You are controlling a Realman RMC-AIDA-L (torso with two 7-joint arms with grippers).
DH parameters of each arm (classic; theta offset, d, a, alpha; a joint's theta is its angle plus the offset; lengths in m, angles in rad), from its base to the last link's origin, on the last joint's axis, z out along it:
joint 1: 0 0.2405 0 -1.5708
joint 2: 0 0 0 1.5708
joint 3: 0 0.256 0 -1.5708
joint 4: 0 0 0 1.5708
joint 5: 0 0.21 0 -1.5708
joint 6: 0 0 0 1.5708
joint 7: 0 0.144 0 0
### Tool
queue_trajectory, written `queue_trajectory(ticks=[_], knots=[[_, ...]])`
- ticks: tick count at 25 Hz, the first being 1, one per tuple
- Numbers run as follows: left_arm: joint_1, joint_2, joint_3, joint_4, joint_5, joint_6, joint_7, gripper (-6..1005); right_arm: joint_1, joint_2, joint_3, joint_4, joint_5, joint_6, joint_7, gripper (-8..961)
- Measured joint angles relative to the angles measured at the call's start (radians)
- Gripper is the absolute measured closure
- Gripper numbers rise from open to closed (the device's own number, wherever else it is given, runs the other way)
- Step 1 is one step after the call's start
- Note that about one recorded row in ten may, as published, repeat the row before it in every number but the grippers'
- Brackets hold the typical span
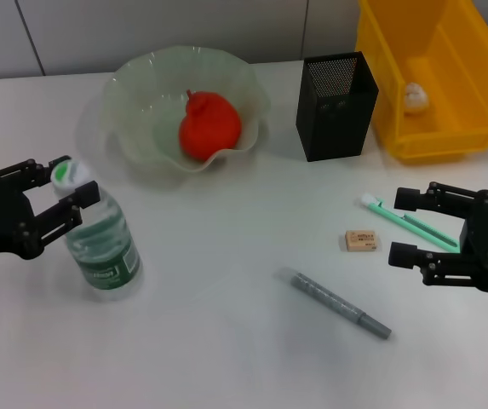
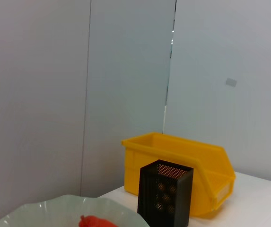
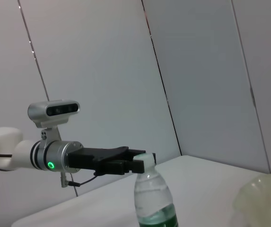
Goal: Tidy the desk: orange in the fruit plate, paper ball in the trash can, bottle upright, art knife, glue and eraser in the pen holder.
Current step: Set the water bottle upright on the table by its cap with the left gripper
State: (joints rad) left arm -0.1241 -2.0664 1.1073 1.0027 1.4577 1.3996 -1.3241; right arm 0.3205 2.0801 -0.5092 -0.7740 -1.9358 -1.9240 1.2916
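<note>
A clear water bottle with a green-and-white cap stands upright on the white table at the left. My left gripper is shut on its cap; the right wrist view shows the same grip on the bottle. The orange lies in the glass fruit plate. The paper ball lies in the yellow bin. My right gripper is open, raised at the right, with a green art knife lying on the table below. A tan eraser and a grey glue stick lie nearby.
The black mesh pen holder stands between the plate and the yellow bin. The left wrist view shows the pen holder, the bin, the plate's rim and the orange against a grey wall.
</note>
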Motion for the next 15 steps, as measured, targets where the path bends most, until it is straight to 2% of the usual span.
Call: queue_trajectory(ticks=[7,10,15], knots=[[0.000,0.000,-0.001,-0.011,-0.001,0.003,0.001,519,0.006,-0.001,0.000,0.014,0.000,0.002,0.000,121],[0.001,0.001,-0.001,-0.012,-0.002,0.014,0.002,402,0.006,-0.002,0.000,0.014,0.000,0.002,0.000,121],[0.008,0.002,-0.006,-0.012,-0.002,0.033,0.012,319,0.006,-0.002,0.000,0.014,0.000,0.002,-0.001,121]])
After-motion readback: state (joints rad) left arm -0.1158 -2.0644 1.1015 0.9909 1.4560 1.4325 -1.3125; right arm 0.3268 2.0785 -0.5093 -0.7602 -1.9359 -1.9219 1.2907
